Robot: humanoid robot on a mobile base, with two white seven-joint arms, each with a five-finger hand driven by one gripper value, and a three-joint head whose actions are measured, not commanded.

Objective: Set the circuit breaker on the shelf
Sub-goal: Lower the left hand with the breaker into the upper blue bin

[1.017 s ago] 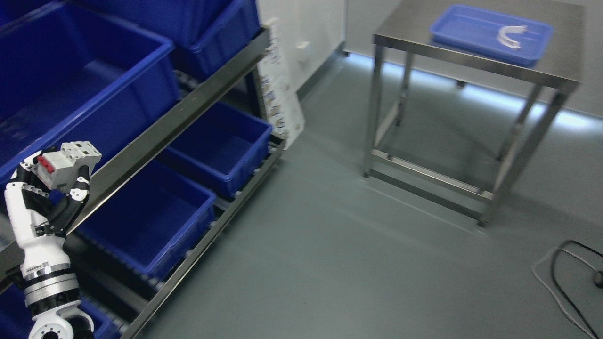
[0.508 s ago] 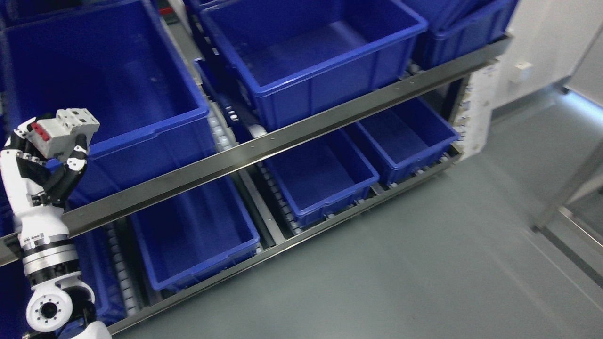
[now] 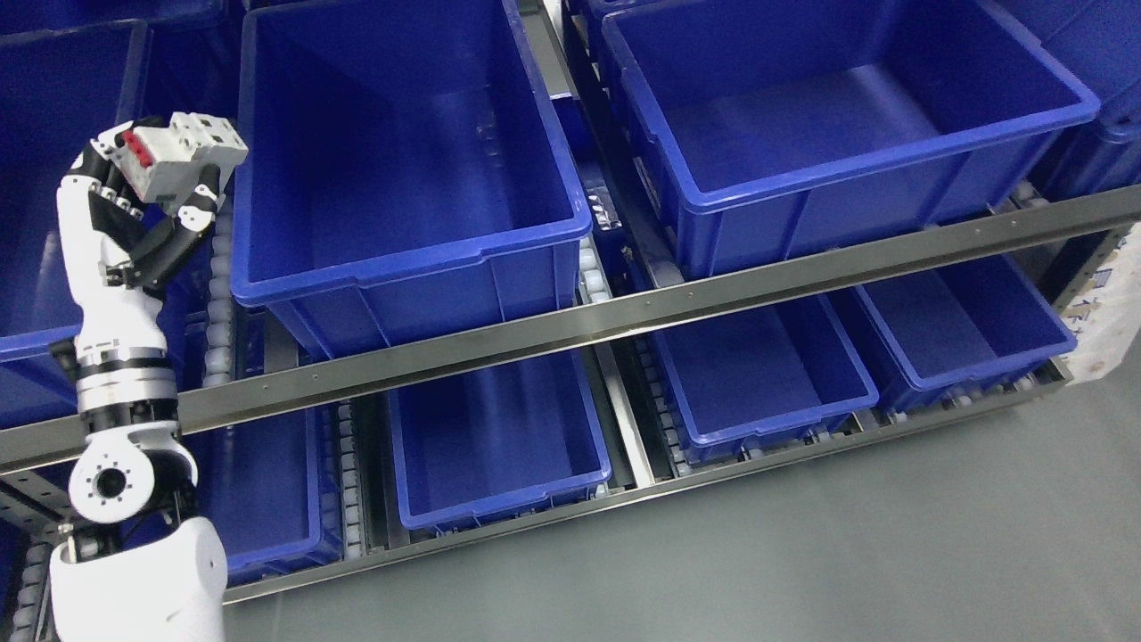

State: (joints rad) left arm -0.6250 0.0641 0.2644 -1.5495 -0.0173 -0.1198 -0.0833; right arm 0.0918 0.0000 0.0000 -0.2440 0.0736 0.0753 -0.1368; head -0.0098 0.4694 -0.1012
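My left hand (image 3: 151, 201) is raised at the far left, its black and white fingers shut on a white circuit breaker (image 3: 183, 156) with a red switch face. The breaker hangs just left of the rim of a large blue bin (image 3: 401, 259) on the upper shelf level, over the roller gap beside it. A steel shelf rail (image 3: 624, 316) runs across the picture below the bin. My left forearm rises from the lower left corner. No right arm shows.
A second large blue bin (image 3: 847, 192) sits to the right on the upper level and another at the far left (image 3: 36, 294). Several smaller blue bins (image 3: 499, 499) line the lower level. Grey floor (image 3: 802, 562) spreads at the bottom right.
The whole picture has swung left, away from the steel table and onto the shelf front, so the camera moved. My left hand keeps its hold on the breaker and now stands higher in the picture.
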